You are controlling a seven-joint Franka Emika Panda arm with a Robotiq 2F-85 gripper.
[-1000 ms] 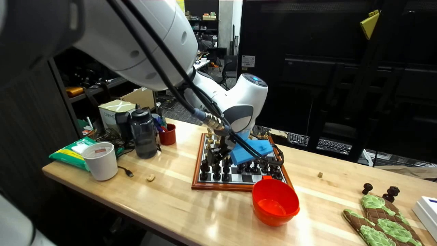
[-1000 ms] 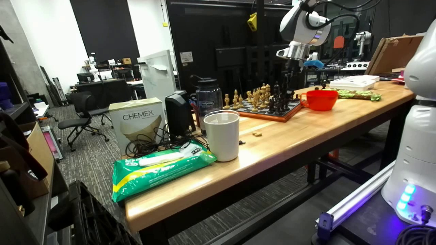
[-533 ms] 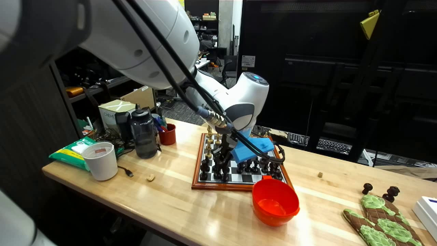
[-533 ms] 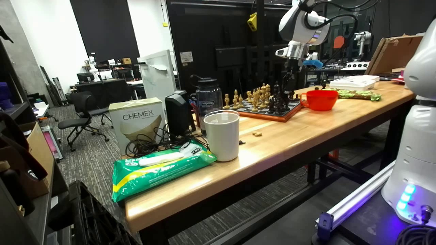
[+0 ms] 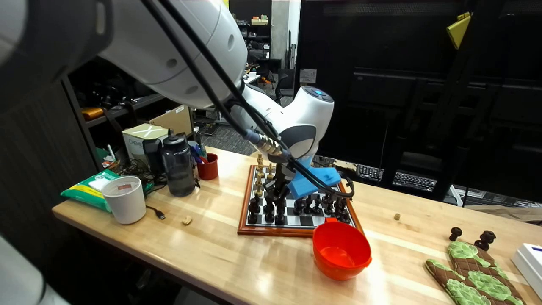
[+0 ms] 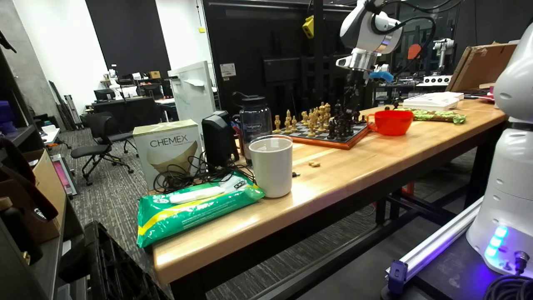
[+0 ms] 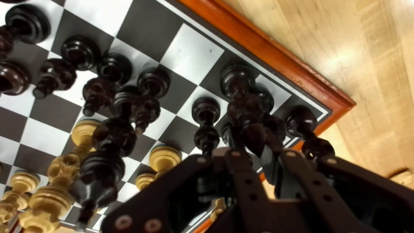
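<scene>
My gripper (image 7: 253, 139) is shut on a dark chess piece (image 7: 245, 108) with a pointed top, its fingers (image 7: 272, 147) on either side of that top. The piece stands upright near a corner of the chessboard (image 7: 258, 45); whether its base touches the board I cannot tell. Close by are a dark corner piece (image 7: 301, 121) and another dark piece (image 7: 206, 113). Several dark and pale pieces fill the board. In an exterior view the gripper (image 5: 278, 195) reaches down over the front row, partly hidden by cables. In another angle the gripper (image 6: 349, 102) blends into the dark pieces.
A red bowl (image 5: 342, 250) stands against the board's front corner. Loose dark pieces (image 5: 455, 233) and an oven mitt (image 5: 478, 275) lie to the right. A white cup (image 5: 125, 199), a bottle (image 5: 178, 167) and a red pen cup (image 5: 208, 166) stand on the left.
The gripper's fingers have come together around the dark piece over the last second. The wrist has shifted and tilted slightly upward. Everything on the table around the board stays put.
</scene>
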